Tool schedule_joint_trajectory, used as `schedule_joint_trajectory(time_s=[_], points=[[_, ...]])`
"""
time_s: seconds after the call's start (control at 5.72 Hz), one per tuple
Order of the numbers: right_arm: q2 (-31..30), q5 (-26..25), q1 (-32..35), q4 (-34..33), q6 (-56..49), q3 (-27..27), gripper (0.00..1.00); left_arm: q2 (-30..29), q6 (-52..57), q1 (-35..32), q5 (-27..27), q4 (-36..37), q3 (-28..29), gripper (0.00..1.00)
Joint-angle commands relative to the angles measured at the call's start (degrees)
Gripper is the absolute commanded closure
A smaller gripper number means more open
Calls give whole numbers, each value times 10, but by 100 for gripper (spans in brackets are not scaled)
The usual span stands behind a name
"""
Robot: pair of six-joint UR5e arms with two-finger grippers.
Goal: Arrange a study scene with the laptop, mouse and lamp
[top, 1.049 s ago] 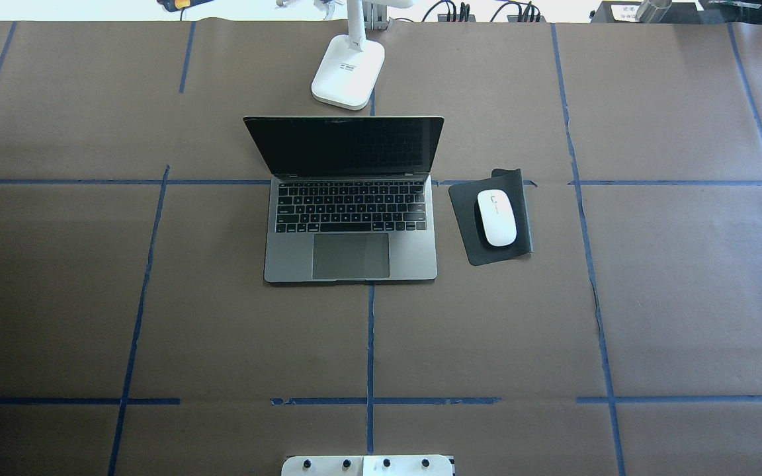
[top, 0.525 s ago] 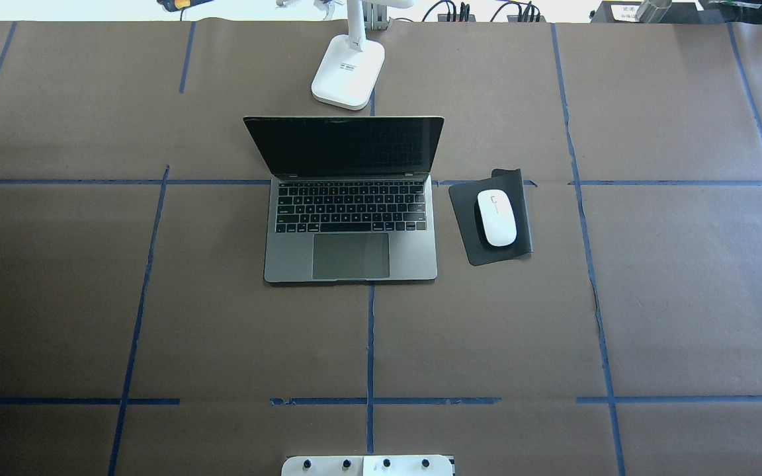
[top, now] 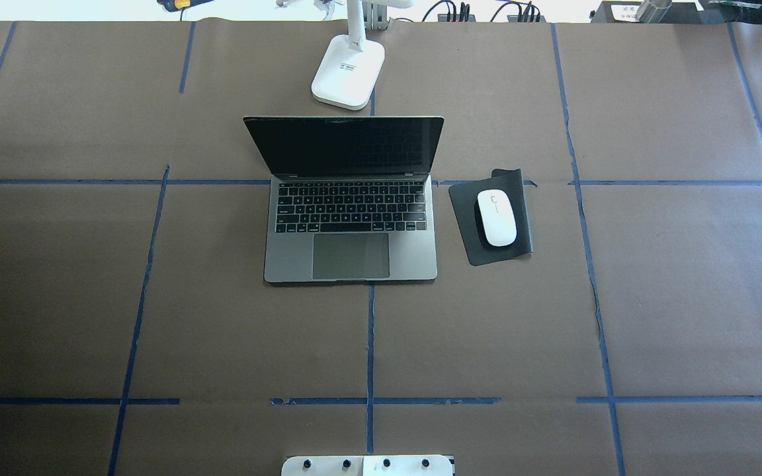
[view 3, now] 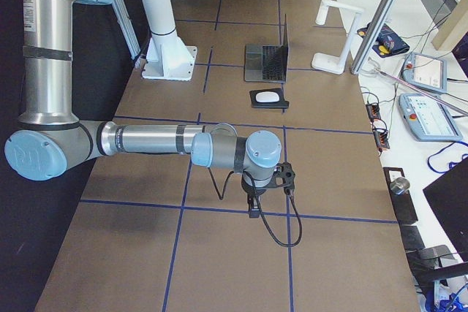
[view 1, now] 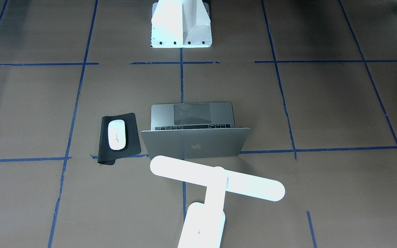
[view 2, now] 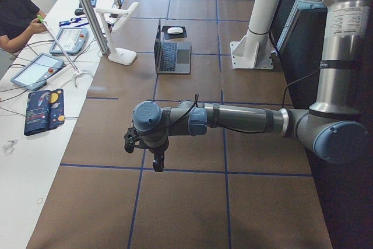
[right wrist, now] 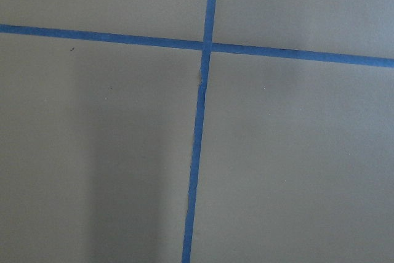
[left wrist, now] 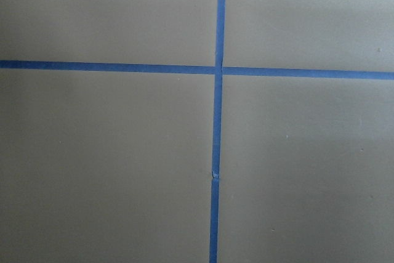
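The open grey laptop sits mid-table, screen up, its logo lid facing the far side. The white mouse lies on a black mouse pad just right of the laptop. The white T-shaped lamp stands behind the laptop, its base near the far edge. My left gripper hangs over the bare table far to the left of these things. My right gripper hangs over the bare table far to the right. I cannot tell whether either is open or shut. Both wrist views show only brown paper and blue tape.
The white robot pedestal stands at the near edge. Blue tape lines grid the brown table cover. A side table with tablets, cables and a metal post runs along the far edge, where a person sits.
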Motion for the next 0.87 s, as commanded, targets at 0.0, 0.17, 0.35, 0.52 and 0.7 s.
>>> schedule_joint_trajectory(time_s=[0.0, 0.17, 0.35, 0.52, 0.7], points=[[-10, -4, 2, 0, -3, 11, 0, 6, -2, 13, 4, -32, 7, 0], [-15, -3, 2, 1, -9, 11, 0, 9, -1, 17, 3, -30, 8, 0], [-26, 1, 2, 3, -21, 20, 0, 26, 4, 24, 17, -60, 12, 0], [-29, 1, 2, 3, -22, 18, 0, 31, 0, 34, 30, -89, 10, 0], [-25, 1, 2, 3, -22, 18, 0, 29, 1, 37, 29, -81, 8, 0]])
